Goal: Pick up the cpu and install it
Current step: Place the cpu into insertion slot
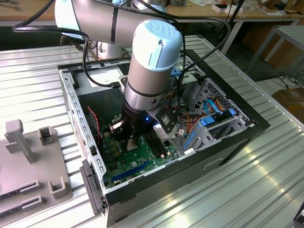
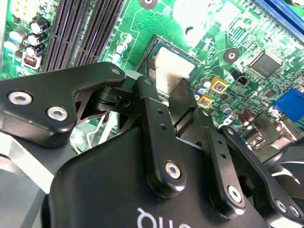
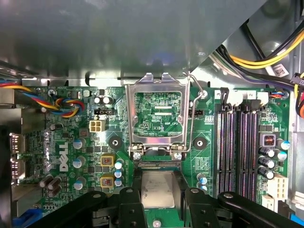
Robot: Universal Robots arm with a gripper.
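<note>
The cpu (image 3: 159, 186), a small square chip with a silvery top, lies low over the black socket on the green motherboard (image 3: 66, 142). My gripper (image 3: 160, 202) has a black finger against each of two opposite sides of the chip and is shut on it. In the second wrist view the cpu (image 2: 173, 66) sits inside the socket's dark border, with the gripper (image 2: 164, 89) straddling it. The exterior view has the gripper (image 1: 133, 138) reaching down into the open computer case, low over the motherboard (image 1: 137, 164). The chip's underside is hidden.
The hinged metal socket frame (image 3: 156, 114) stands open beside the socket, its wire lever (image 3: 195, 99) raised. Long black memory slots (image 3: 240, 142) run alongside. Coloured cables (image 3: 266, 57) and a drive cage (image 1: 213, 123) crowd the case. A grey fixture (image 1: 28, 161) rests on the ribbed table.
</note>
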